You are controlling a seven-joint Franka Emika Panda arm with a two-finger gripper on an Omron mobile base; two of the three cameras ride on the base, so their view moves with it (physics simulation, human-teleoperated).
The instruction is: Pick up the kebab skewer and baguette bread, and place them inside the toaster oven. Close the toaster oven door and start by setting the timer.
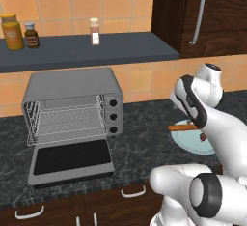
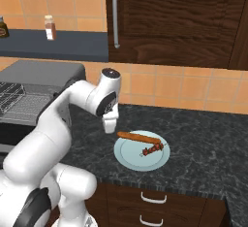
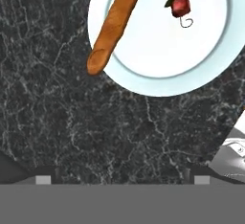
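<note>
While my gripper (image 2: 111, 125) is hanging with its jaws spread wide and nothing between them, just above the dark counter (image 2: 203, 138) beside the plate (image 2: 131, 158), I'm seeing the baguette bread (image 2: 138, 137) lying across that pale plate with one tapered end poking over the rim, and the kebab skewer (image 2: 153, 148) sitting next to it, its far end touching the loaf. Off to the left, the toaster oven (image 1: 72, 102) is standing on the counter with the toaster oven door (image 1: 71, 160) dropped flat open, wire rack (image 1: 67, 119) showing, three black knobs (image 1: 113, 116) stacked on its right panel.
</note>
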